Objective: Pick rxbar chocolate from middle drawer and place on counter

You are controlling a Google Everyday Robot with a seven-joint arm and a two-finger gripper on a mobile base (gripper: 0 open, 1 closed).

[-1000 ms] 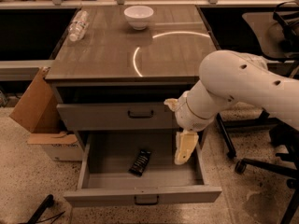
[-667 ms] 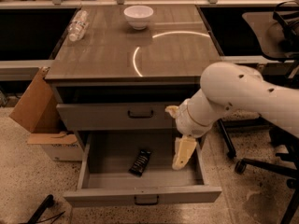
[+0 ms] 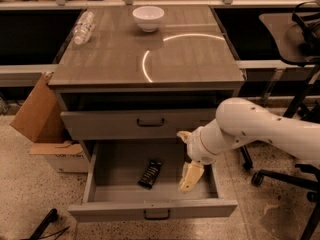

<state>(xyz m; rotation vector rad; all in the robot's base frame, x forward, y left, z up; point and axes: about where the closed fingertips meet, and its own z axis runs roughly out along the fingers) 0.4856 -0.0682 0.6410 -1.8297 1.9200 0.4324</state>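
Note:
The rxbar chocolate (image 3: 150,173) is a small flat black bar lying on the floor of the open middle drawer (image 3: 153,209), left of centre. My gripper (image 3: 182,160) hangs over the drawer's right part, to the right of the bar and not touching it. Its pale fingers (image 3: 191,177) are spread apart and hold nothing. The counter (image 3: 150,54) is the glossy wood-grain top above, with a bright curved light reflection.
A white bowl (image 3: 148,18) and a clear plastic bottle (image 3: 83,27) lie on the counter's far side. A shut grey drawer (image 3: 140,123) sits above the open one. A cardboard box (image 3: 42,121) stands to the left and office chairs (image 3: 295,39) to the right.
My gripper has moved down and a little left, deeper into the open drawer. The bar has not moved.

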